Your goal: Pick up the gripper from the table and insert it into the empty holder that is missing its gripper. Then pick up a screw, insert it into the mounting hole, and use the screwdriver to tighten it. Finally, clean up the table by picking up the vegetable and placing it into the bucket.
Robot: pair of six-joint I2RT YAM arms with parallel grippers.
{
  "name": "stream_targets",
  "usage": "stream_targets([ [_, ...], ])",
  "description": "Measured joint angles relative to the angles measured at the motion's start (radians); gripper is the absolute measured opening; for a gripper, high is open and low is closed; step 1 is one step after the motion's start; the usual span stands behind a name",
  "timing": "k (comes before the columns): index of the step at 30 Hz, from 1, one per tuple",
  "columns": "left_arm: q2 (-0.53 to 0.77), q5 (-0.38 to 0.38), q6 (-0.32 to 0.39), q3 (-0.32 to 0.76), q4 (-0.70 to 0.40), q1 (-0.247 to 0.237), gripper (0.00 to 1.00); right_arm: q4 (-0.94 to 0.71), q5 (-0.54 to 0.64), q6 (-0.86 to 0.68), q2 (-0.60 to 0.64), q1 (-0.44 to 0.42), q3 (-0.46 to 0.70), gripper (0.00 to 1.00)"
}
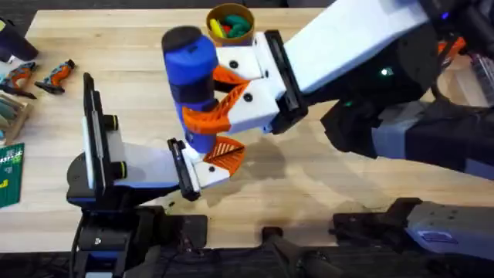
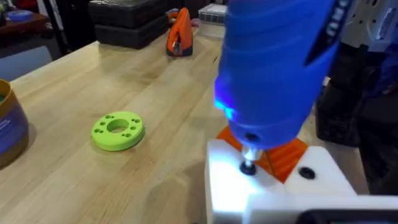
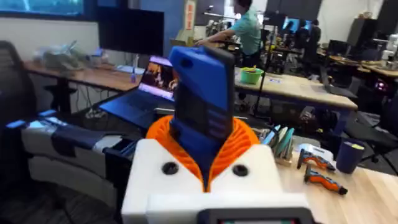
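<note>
even overhead room light on the wooden table [image 1: 309, 193], soft shadows beneath the arms; the close blue screwdriver [image 2: 273, 68] blurs, its indicator glowing.

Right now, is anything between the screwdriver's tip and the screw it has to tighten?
Nothing visible. In the left wrist view the screwdriver, clamped in the right gripper, has its silver tip sitting straight on the dark screw head in the white holder.

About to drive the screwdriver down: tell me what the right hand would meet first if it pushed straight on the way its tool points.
Most likely the screw in the white holder: the screwdriver tip sits on or just above it, beside the orange block. Contact depth is unclear.
</note>
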Motion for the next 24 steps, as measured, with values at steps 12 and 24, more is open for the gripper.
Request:
stream_targets([
  [12,0.000,0.013,0.008,0.000,-0.002,-0.003,0.012,0.087,-0.011,0.011,0.000,-0.010,0.046,0.026],
  [24,0.000,0.013,0.008,0.000,-0.001,-0.003,0.012,-0.257,-0.125,0.065,0.000,-0.093,0.249,0.026],
])
